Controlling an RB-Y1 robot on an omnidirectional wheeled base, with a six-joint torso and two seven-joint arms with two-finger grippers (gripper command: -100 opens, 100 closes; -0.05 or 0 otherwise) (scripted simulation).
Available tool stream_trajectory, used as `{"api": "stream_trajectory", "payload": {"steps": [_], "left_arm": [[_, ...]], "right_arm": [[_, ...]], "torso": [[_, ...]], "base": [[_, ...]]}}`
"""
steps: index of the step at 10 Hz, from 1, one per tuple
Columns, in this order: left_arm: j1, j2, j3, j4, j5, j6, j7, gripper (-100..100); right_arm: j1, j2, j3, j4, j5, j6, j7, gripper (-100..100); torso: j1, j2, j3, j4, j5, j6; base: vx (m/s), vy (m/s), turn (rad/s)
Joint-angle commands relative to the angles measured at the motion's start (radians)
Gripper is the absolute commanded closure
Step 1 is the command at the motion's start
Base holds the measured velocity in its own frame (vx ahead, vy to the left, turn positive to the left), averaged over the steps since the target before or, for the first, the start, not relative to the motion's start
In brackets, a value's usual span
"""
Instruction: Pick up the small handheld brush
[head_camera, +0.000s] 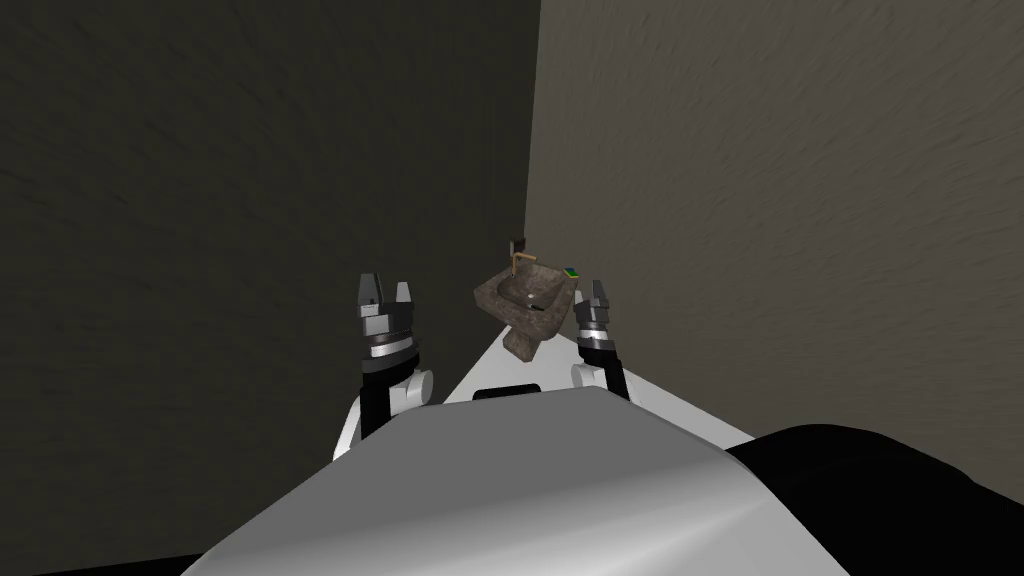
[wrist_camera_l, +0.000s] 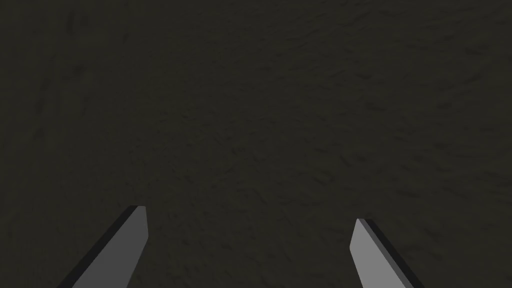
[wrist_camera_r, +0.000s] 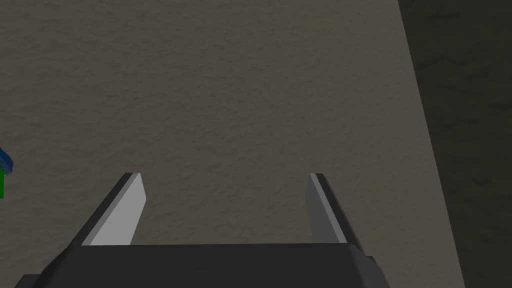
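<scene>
Small green-and-blue handheld brush (head_camera: 571, 271) lies on the right rear corner of the mottled brown sink's (head_camera: 488, 294) rim, in the wall corner. Right hand (head_camera: 597, 293) near that corner, fingers apart. Left hand (head_camera: 385, 290) left of sink, fingers apart.

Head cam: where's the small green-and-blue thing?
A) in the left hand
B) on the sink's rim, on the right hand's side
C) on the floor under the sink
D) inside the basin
B: the small green-and-blue thing sits on the rim of the sink, at the corner nearest the right hand, which is open and empty.
</scene>
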Motion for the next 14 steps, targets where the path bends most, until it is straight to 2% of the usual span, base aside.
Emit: {"api": "stream_trajectory", "payload": {"steps": [1, 5, 6, 7, 8, 9, 10, 11, 12, 13, 14], "left_arm": [[0.0, 0.0, 0.0, 0.0, 0.0, 0.0, 0.0, 0], [0.0, 0.0, 0.0, 0.0, 0.0, 0.0, 0.0, 0], [0.0, 0.0, 0.0, 0.0, 0.0, 0.0, 0.0, 0], [0.0, 0.0, 0.0, 0.0, 0.0, 0.0, 0.0, 0], [0.0, 0.0, 0.0, 0.0, 0.0, 0.0, 0.0, 0], [0.0, 0.0, 0.0, 0.0, 0.0, 0.0, 0.0, 0], [0.0, 0.0, 0.0, 0.0, 0.0, 0.0, 0.0, 0], [0.0, 0.0, 0.0, 0.0, 0.0, 0.0, 0.0, 0], [0.0, 0.0, 0.0, 0.0, 0.0, 0.0, 0.0, 0], [0.0, 0.0, 0.0, 0.0, 0.0, 0.0, 0.0, 0], [0.0, 0.0, 0.0, 0.0, 0.0, 0.0, 0.0, 0]], "right_arm": [[-0.009, -0.034, -0.001, -0.01, -0.021, 0.034, -0.03, -100], [-0.039, -0.102, -0.003, -0.043, -0.094, 0.146, -0.131, -100], [-0.039, -0.102, -0.003, -0.043, -0.094, 0.154, -0.133, -100], [-0.049, -0.117, -0.003, -0.054, -0.118, 0.192, -0.168, -100], [-0.049, -0.117, -0.003, -0.054, -0.118, 0.195, -0.168, -100], [-0.059, -0.13, -0.005, -0.065, -0.145, 0.236, -0.206, -100], [-0.059, -0.13, -0.005, -0.065, -0.145, 0.24, -0.206, -100], [-0.07, -0.143, -0.006, -0.076, -0.173, 0.28, -0.247, -100], [-0.07, -0.143, -0.006, -0.076, -0.173, 0.288, -0.247, -100], [-0.081, -0.155, -0.007, -0.088, -0.203, 0.327, -0.29, -100], [-0.081, -0.155, -0.007, -0.088, -0.203, 0.34, -0.29, -100]], "torso": [[0.0, 0.0, 0.0, 0.0, 0.0, 0.0], [-0.002, 0.0, 0.0, 0.0, -0.001, 0.0], [-0.002, 0.001, 0.0, 0.0, -0.001, 0.0], [-0.002, 0.0, 0.0, 0.0, 0.0, 0.0], [-0.002, 0.0, 0.0, 0.0, 0.0, 0.0], [-0.001, 0.0, 0.0, 0.0, 0.0, 0.0], [-0.001, 0.0, 0.0, 0.0, 0.0, 0.0], [-0.001, 0.0, 0.0, 0.0, 0.0, 0.0], [-0.001, 0.0, 0.0, 0.0, 0.0, 0.0], [-0.001, 0.0, 0.0, 0.0, 0.0, 0.0], [-0.001, 0.0, 0.0, 0.0, 0.0, 0.0]], "base": [[-0.009, -0.014, -0.001], [-0.01, -0.029, 0.002], [-0.006, -0.024, 0.001], [-0.001, -0.019, -0.001], [0.001, -0.013, 0.001], [0.0, -0.015, -0.002], [0.001, -0.015, 0.001], [0.0, -0.022, -0.003], [0.001, -0.018, 0.002], [0.004, -0.019, -0.005], [0.002, -0.016, 0.0]]}}
